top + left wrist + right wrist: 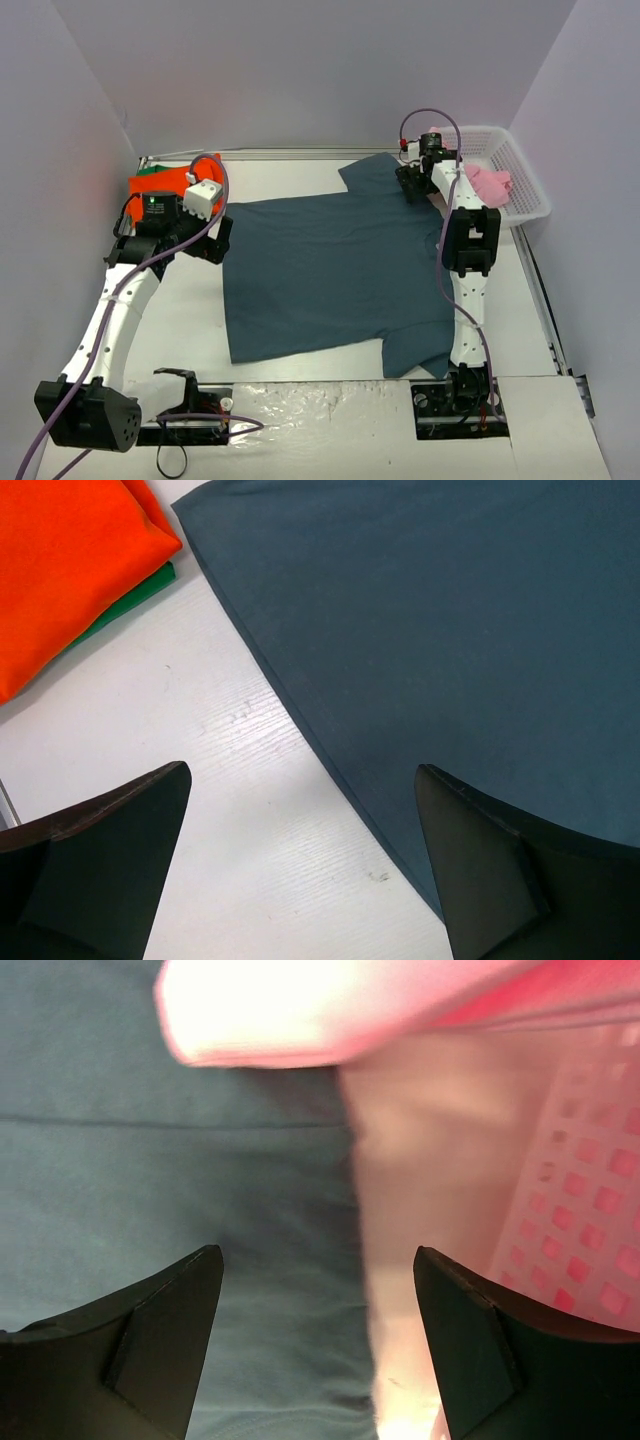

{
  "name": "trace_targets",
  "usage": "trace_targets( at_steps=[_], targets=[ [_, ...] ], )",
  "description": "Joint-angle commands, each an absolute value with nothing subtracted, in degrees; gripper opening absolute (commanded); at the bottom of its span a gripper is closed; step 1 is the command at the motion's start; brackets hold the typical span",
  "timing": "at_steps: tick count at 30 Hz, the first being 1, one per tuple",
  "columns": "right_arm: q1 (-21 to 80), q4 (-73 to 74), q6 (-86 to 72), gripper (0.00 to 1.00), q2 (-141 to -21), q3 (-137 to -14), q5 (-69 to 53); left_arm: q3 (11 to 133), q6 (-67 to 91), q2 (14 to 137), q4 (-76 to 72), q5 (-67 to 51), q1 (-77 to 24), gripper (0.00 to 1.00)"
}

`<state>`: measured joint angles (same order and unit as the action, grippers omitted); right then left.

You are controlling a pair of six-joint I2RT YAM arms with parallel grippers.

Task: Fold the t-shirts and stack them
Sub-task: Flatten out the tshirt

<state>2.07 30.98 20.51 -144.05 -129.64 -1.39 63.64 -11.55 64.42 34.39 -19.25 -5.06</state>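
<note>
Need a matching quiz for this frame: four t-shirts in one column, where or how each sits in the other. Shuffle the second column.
Things:
1. blue t-shirt
2. orange-red t-shirt
3. green t-shirt
4. pink t-shirt

Places or states:
A. underneath another folded shirt
B. in the white basket
C. spread flat on the table
D. folded, top of the pile at far left

Pairs: 1-C, 2-D, 3-A, 4-B

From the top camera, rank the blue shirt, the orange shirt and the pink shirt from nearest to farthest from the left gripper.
1. Slate-blue shirt: its left edge lies right under the left gripper.
2. Orange shirt: folded, just behind and to the gripper's left.
3. Pink shirt: in the basket at the far right.
</note>
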Motion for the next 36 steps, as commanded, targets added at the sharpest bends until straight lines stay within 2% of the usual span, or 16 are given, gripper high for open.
trace_targets(
  at_steps=[1,13,24,36],
  targets=[
    [0.26,31.46,19.43,0.73,-137.29,-126.67,-3.95,63.46,-11.43,62.75,33.31,-20.30,-4.48,0.94],
    [0.26,33.48,19.07,0.73,-132.54,-121.38,-10.27,63.81,-11.08,61.53,33.75,-21.00,-3.87,0.94],
    [0.26,38.76,19.25,0.72,-132.89,-124.19,-18.19,63.72,-10.90,61.08,33.75,-21.88,-3.34,0.94],
    [0.26,45.61,19.86,0.75,-134.91,-130.07,-26.89,63.02,-10.90,59.50,33.66,-22.32,-2.81,0.94]
  ],
)
